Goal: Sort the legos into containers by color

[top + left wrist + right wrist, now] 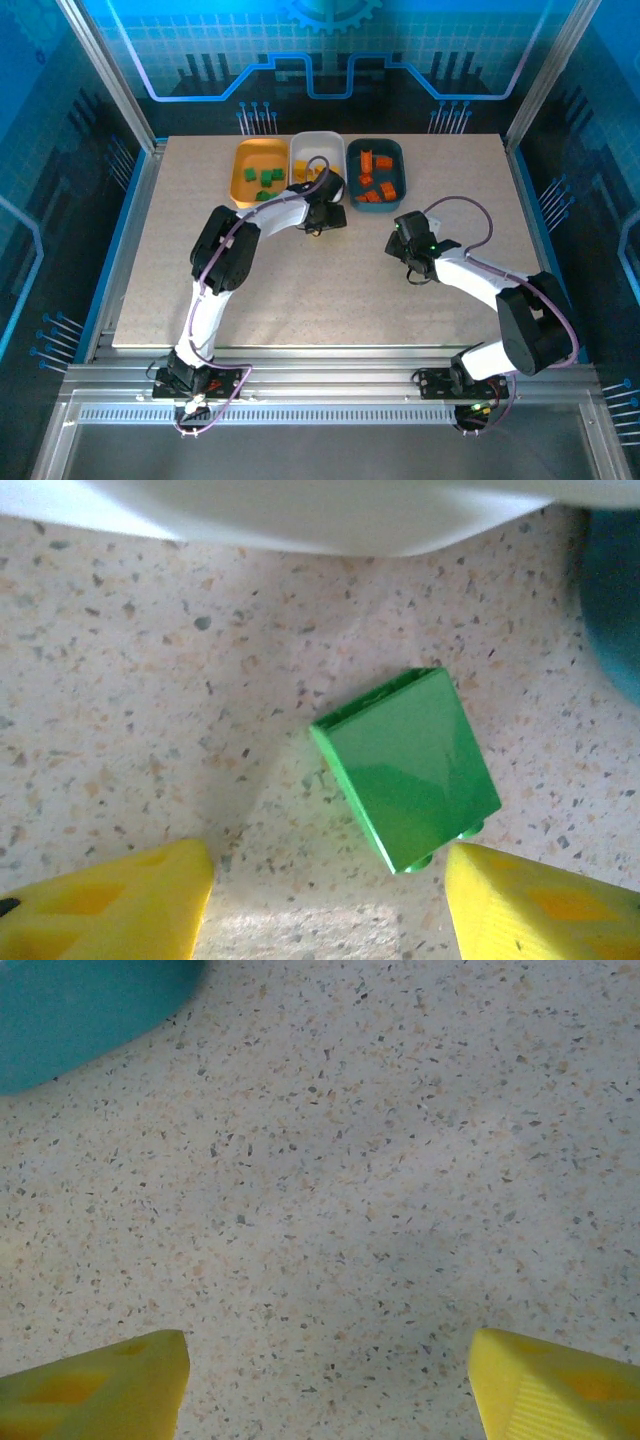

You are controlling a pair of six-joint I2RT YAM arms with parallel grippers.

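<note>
A green lego (410,770) lies on the speckled table just in front of the white container (330,515). My left gripper (330,880) is low over it and open: the brick's near corner sits close against the right finger (545,905), with a wide gap to the left finger (110,905). From above, the left gripper (322,215) hovers in front of the white container (318,148), which holds yellow legos (305,173). The orange container (245,160) holds green legos (268,177); the teal container (393,160) holds orange-red legos (372,180). My right gripper (330,1360) is open over bare table.
The three containers stand in a row at the back of the table, touching side by side. The right arm's gripper (415,255) sits right of centre, in front of the teal container (70,1010). The teal container's edge (615,600) lies right of the green brick.
</note>
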